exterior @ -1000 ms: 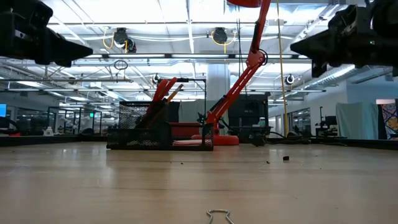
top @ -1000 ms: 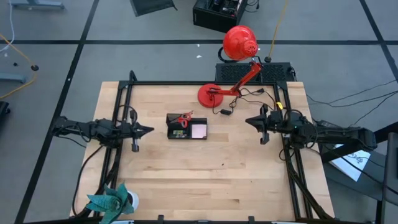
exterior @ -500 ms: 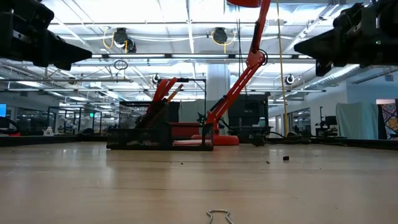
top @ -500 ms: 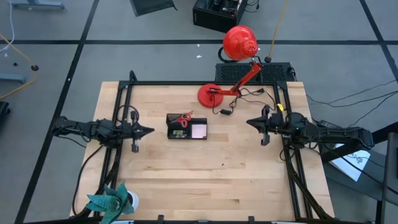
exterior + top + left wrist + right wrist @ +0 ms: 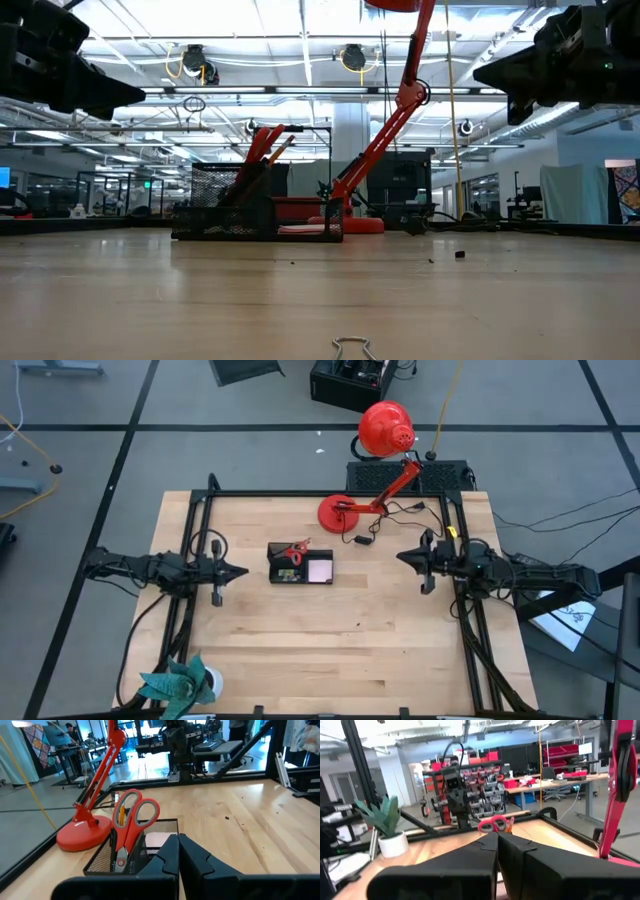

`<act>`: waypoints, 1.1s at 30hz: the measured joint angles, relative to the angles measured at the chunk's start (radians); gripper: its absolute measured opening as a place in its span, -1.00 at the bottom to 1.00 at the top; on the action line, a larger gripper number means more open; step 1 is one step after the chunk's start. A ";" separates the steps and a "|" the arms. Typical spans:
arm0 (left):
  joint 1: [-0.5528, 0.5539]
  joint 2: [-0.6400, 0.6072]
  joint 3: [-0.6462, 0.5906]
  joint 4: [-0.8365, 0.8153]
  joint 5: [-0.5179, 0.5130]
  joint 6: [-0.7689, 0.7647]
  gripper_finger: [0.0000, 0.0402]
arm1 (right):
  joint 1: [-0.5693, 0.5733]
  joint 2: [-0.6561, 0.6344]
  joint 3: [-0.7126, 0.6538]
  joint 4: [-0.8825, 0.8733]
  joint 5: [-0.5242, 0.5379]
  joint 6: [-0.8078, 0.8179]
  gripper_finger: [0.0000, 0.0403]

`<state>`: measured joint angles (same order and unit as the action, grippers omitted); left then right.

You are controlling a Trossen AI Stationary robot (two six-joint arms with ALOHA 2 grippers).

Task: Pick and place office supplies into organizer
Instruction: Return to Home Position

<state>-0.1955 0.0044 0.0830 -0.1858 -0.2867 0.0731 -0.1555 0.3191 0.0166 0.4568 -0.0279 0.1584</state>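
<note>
The black mesh organizer (image 5: 300, 564) stands mid-table. The red-handled scissors (image 5: 131, 822) stand in it, handles up, with an orange pencil (image 5: 283, 148) leaning beside them. The pale pink notepad (image 5: 320, 570) lies flat in its right compartment. I cannot make out the dark pens, but I can see the tiny coloured bits. My left gripper (image 5: 243, 570) hovers shut, left of the organizer and above the table. My right gripper (image 5: 400, 556) hovers shut to the organizer's right. Both grippers point at the organizer (image 5: 125, 855), and neither holds anything.
The red desk lamp's round base (image 5: 335, 512) sits behind the organizer, with its cord and plug (image 5: 363, 540) on the table. A teal plant in a white pot (image 5: 180, 682) stands at the near left corner. A wire clip (image 5: 352, 347) lies near the near edge.
My right gripper has barely moved, staying shut. The organizer and its contents have not moved.
</note>
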 joint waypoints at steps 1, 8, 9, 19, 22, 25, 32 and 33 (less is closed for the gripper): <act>0.000 0.000 0.000 0.000 0.000 -0.008 -0.98 | 0.000 0.000 0.000 0.005 0.001 0.003 -1.00; 0.000 0.001 0.000 -0.004 0.000 -0.028 -0.84 | 0.000 0.000 -0.001 0.003 0.000 0.005 -1.00; 0.000 0.001 0.000 -0.004 0.000 -0.029 -0.83 | 0.000 0.000 -0.001 0.002 0.001 0.005 -1.00; 0.000 0.002 0.000 0.002 -0.002 -0.027 -0.77 | 0.000 0.000 -0.002 0.003 0.001 0.005 -1.00; 0.000 0.002 0.000 0.002 -0.002 -0.027 -0.77 | 0.000 0.000 -0.002 0.002 0.001 0.005 -1.00; 0.000 0.002 0.000 0.002 -0.002 -0.026 -0.77 | 0.000 0.000 -0.002 0.002 0.001 0.005 -1.00; 0.000 0.002 0.000 0.002 -0.002 -0.026 -0.77 | 0.000 0.000 -0.002 0.002 0.001 0.005 -1.00; 0.000 0.002 0.000 0.002 -0.002 -0.026 -0.77 | 0.000 0.000 -0.002 0.002 0.001 0.005 -1.00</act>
<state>-0.1959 0.0063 0.0830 -0.1833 -0.2886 0.0471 -0.1555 0.3195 0.0147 0.4591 -0.0273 0.1638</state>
